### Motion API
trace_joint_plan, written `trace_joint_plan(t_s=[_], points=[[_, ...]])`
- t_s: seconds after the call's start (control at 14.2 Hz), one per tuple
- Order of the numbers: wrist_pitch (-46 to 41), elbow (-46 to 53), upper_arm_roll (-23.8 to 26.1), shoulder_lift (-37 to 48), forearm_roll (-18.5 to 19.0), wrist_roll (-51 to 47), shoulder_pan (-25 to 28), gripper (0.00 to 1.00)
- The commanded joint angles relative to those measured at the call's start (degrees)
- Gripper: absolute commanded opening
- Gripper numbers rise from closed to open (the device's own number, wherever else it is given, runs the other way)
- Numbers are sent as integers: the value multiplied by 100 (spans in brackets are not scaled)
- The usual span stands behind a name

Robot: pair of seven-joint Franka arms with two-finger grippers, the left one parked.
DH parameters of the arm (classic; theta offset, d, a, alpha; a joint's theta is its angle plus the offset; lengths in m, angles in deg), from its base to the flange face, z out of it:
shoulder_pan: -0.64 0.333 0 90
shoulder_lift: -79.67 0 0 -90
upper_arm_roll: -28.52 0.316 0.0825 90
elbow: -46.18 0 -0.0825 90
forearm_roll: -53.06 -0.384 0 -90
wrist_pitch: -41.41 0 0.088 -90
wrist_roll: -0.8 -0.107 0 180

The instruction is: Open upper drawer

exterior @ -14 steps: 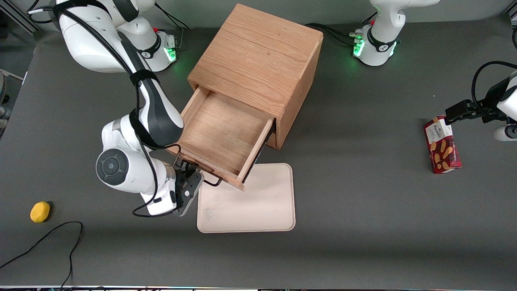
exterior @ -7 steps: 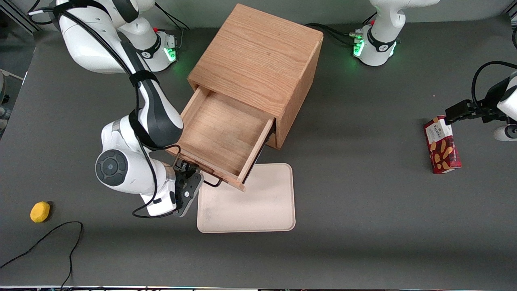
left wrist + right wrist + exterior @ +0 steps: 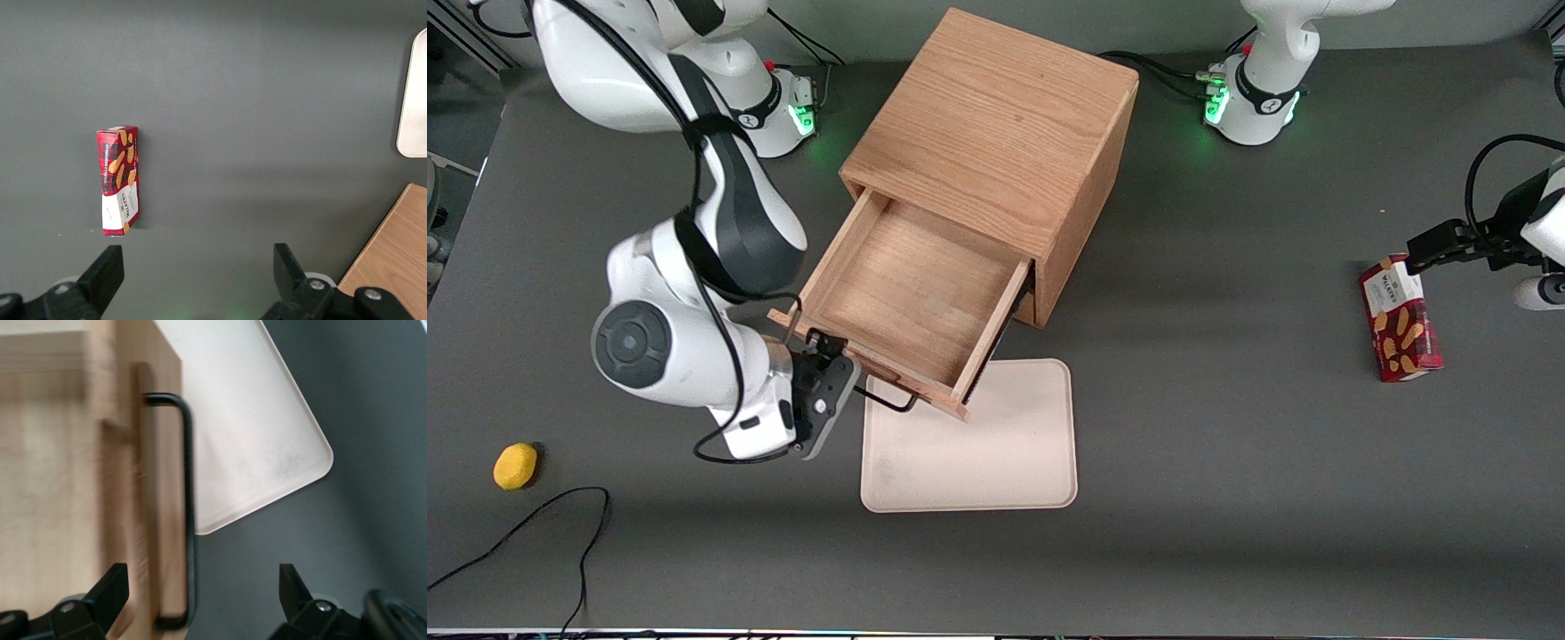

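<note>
The gripper (image 3: 829, 384) is held just beside the working-arm end of the black wire handle (image 3: 885, 397), its jaws spread wide and holding nothing, with the handle bar (image 3: 189, 513) passing between the fingertips untouched, which suggests a release after the pull. The upper drawer (image 3: 903, 302) is drawn well out of the oak cabinet (image 3: 996, 133), its front overhanging the cream tray (image 3: 996, 444), so the opening is judged essentially done.

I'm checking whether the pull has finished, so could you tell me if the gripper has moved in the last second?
Yes. The gripper, fingers open, has shifted away from the tray toward the working arm's end of the table, off the upper drawer handle.
</note>
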Motion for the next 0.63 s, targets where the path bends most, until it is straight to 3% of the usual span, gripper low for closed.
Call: trace_joint_plan(t_s=[0.0, 0.35, 0.56], points=[[-321, 65, 39, 338, -7, 103, -69, 100], [-392, -127, -22, 1111, 10, -378, -226, 100], [-392, -644, -57, 1778, 37, -1763, -279, 100]])
